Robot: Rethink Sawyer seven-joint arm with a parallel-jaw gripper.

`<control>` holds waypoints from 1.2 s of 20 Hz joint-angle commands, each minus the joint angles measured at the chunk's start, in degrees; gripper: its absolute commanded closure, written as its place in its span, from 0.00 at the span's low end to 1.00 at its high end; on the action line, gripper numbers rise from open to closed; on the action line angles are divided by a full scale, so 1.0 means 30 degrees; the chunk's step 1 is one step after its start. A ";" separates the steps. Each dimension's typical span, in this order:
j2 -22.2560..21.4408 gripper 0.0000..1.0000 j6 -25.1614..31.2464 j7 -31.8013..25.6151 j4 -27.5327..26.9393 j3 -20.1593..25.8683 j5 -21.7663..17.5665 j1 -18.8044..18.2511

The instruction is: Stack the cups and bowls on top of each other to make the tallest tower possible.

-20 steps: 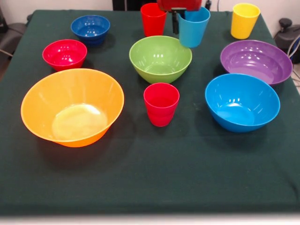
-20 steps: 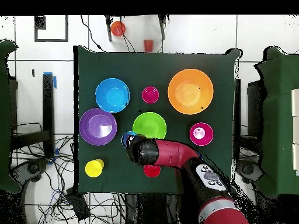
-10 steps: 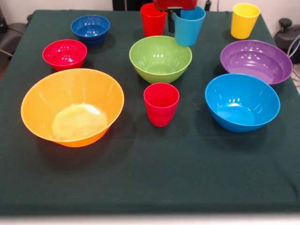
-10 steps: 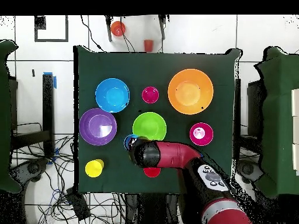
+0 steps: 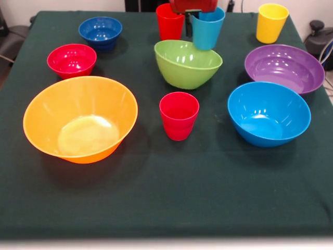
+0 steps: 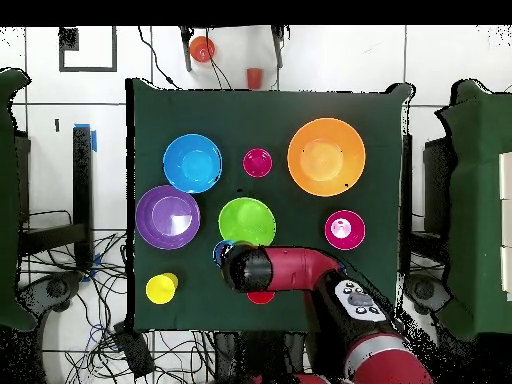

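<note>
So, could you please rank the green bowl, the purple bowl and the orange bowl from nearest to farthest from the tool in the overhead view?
1. Green bowl: just above the tool, which holds the light blue cup.
2. Purple bowl: up and to the picture's left.
3. Orange bowl: at the picture's upper right, farthest.

At the far edge of the dark green cloth worktop (image 5: 166, 198), the gripper (image 5: 195, 21) holds a tapered light blue plastic cup (image 5: 208, 28) by its rim (one dark finger visible outside), touching the tilted glossy green plastic bowl (image 5: 187, 63).
</note>
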 commanded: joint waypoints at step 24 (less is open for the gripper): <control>-0.1638 1.00 0.3457 -0.0315 -0.1614 0.3141 -0.0231 -0.1994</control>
